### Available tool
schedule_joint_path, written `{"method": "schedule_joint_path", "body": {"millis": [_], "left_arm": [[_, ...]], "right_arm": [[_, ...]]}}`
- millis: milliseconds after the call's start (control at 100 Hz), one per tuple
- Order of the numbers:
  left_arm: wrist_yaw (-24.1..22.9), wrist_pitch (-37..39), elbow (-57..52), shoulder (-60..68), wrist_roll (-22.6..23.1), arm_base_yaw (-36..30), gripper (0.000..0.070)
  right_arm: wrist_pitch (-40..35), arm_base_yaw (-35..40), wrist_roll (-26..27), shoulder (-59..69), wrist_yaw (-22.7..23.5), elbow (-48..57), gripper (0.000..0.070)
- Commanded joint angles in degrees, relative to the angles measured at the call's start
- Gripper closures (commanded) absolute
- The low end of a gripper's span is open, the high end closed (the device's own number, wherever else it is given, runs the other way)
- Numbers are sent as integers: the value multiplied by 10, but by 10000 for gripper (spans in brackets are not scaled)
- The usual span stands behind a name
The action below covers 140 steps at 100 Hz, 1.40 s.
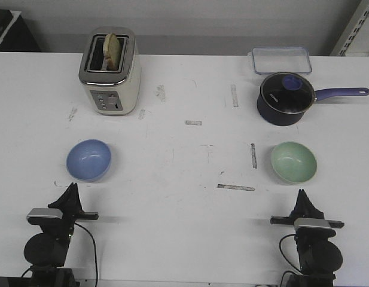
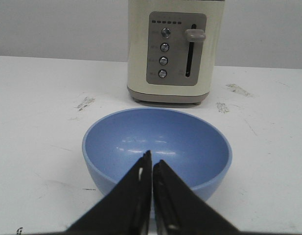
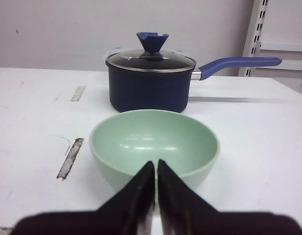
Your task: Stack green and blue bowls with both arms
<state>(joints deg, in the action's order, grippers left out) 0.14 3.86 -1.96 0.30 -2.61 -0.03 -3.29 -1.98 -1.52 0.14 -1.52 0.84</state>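
Two bowls on bench (image 1: 190,209): blue bowl (image 1: 88,159) before toaster (image 1: 110,72) holding bread (image 1: 113,50); green bowl (image 1: 293,162) before lidded saucepan (image 1: 284,98). Both empty. Left gripper (image 2: 151,164), right gripper (image 3: 156,171) pressed together.

Blue bowl (image 1: 88,159) sits left on the table (image 1: 184,209), green bowl (image 1: 293,162) right; each pincer, left (image 1: 71,190) and right (image 1: 302,196), rests near its bowl.

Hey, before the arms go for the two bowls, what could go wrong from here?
1. Both sets of jaws are shut; unless they open first, they may just push the blue bowl or green bowl across the table.
2. Each glossy bowl may slip from a rim pinch.
3. The toaster stands close behind the blue bowl, the saucepan behind the green one; overshooting could bump them.
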Motion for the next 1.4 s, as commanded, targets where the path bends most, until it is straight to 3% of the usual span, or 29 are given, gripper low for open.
{"method": "schedule_joint_path", "body": {"millis": [0, 820, 1120, 1390], "left_arm": [[1, 8, 12, -1, 2, 0, 699], [1, 4, 12, -1, 2, 0, 699], [1, 5, 12, -1, 2, 0, 699], [1, 5, 12, -1, 2, 0, 699]], "right_arm": [[7, 0, 4, -1, 0, -1, 696], [26, -2, 5, -1, -2, -1, 696], [156, -3, 2, -1, -5, 28, 696], [35, -3, 2, 121, -18, 238, 695]]}}
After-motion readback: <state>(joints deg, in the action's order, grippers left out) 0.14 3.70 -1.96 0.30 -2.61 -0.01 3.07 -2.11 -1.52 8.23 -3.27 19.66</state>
